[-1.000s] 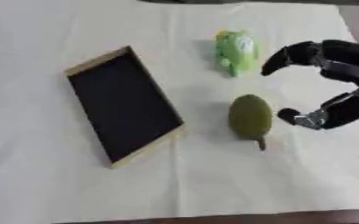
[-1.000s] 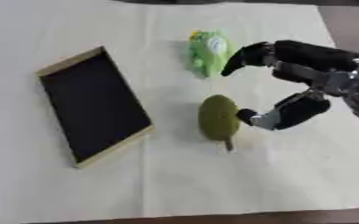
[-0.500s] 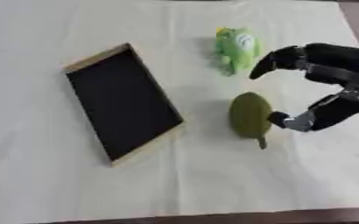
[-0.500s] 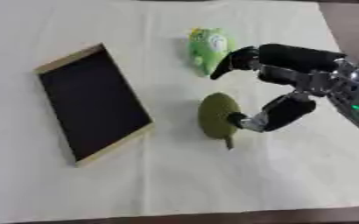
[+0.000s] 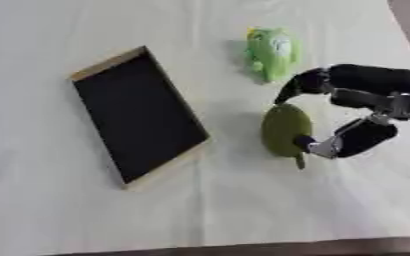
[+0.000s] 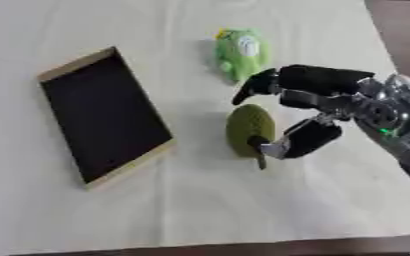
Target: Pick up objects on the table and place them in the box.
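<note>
An olive-green oval fruit (image 5: 284,129) with a short stem lies on the white cloth, just right of the box. My right hand (image 6: 331,97) comes in from the right and straddles it: the fingers (image 5: 306,82) arch over its far end and the thumb (image 5: 340,142) hovers above its near right side. The fingers are curved but not closed round the fruit. A bright green plush toy (image 5: 271,51) lies beyond the hand. The shallow wooden box (image 5: 137,115) with a black inside lies askew at the left. My left hand shows in neither view.
A white cloth (image 5: 200,210) covers the table, with its front edge at the bottom of the views. A darker floor strip (image 6: 401,30) shows past the cloth at the upper right.
My right hand has moved left and down towards the olive fruit, with the fingers now over it and the thumb above its side. The fruit, toy and box have stayed put.
</note>
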### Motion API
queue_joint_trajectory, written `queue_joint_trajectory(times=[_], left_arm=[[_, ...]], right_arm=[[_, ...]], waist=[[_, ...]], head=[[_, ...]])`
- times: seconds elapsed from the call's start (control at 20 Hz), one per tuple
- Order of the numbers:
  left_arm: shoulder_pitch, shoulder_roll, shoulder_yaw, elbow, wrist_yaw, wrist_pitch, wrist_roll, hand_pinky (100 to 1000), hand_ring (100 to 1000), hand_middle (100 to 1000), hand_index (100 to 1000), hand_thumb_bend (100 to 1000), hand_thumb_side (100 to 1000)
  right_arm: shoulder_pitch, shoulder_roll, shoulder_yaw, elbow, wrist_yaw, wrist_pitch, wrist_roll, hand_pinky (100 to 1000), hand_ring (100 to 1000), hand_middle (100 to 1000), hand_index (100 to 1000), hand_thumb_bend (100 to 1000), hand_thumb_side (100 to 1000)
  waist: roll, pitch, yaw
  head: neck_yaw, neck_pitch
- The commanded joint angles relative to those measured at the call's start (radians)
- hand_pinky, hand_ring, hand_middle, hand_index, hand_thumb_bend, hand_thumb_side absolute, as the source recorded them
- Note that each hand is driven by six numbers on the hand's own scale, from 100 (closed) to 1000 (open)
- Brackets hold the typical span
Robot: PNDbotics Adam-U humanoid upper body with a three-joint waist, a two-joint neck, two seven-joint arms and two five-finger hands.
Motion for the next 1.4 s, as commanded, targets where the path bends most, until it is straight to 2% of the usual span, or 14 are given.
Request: queue_joint_trajectory(times=[0.05,0.2,0.35,0.4,0.8,1.05,1.25,1.35,1.4], left_arm=[[-0.009,0.01,0.002,-0.017,0.005,-0.006,0.001,734,805,839,865,565,679],[-0.007,0.007,0.003,-0.017,0.005,-0.007,0.003,733,805,838,864,563,679],[-0.006,0.006,0.002,-0.017,0.006,-0.008,0.003,733,805,838,864,563,679],[-0.006,0.005,0.002,-0.017,0.006,-0.008,0.003,733,803,837,863,560,679],[-0.007,-0.002,0.0,-0.017,0.008,-0.008,0.002,732,803,837,863,555,680],[-0.008,-0.006,-0.002,-0.017,0.01,-0.01,0.0,731,814,837,862,551,681],[-0.01,-0.008,-0.003,-0.017,0.011,-0.011,-0.003,731,814,836,862,548,682],[-0.009,-0.009,-0.003,-0.017,0.01,-0.011,-0.004,731,814,836,862,547,683],[-0.008,-0.009,-0.003,-0.017,0.01,-0.012,-0.005,731,814,835,861,547,683]], right_arm=[[-0.009,-0.012,-0.006,-0.014,0.035,0.016,0.019,931,878,834,873,263,338],[-0.005,-0.009,-0.005,-0.004,0.076,0.022,0.036,930,877,833,871,307,276],[-0.005,-0.004,-0.002,0.004,0.097,0.019,0.045,930,877,833,871,307,276],[-0.006,-0.002,-0.001,0.007,0.102,0.018,0.047,925,867,824,858,402,100],[-0.028,0.028,0.028,0.069,0.2,-0.004,0.052,916,840,821,849,476,100],[-0.034,0.043,0.046,0.104,0.263,-0.033,0.033,908,813,793,836,463,100],[-0.038,0.057,0.055,0.136,0.303,-0.042,-0.002,890,772,752,810,411,100],[-0.037,0.062,0.055,0.142,0.3,-0.036,-0.029,882,755,715,784,323,100],[-0.036,0.062,0.054,0.14,0.292,-0.033,-0.042,877,743,692,766,236,100]], waist=[[0.003,-0.015,0.002],[0.001,-0.012,0.004],[0.001,-0.011,0.005],[0.001,-0.01,0.005],[0.001,-0.001,0.012],[0.002,0.004,0.016],[0.003,0.009,0.02],[0.005,0.01,0.022],[0.005,0.011,0.023]], head=[[-0.004,-0.009],[-0.003,-0.01],[-0.003,-0.01],[-0.003,-0.011],[-0.008,-0.016],[-0.011,-0.019],[-0.014,-0.02],[-0.014,-0.021],[-0.013,-0.021]])
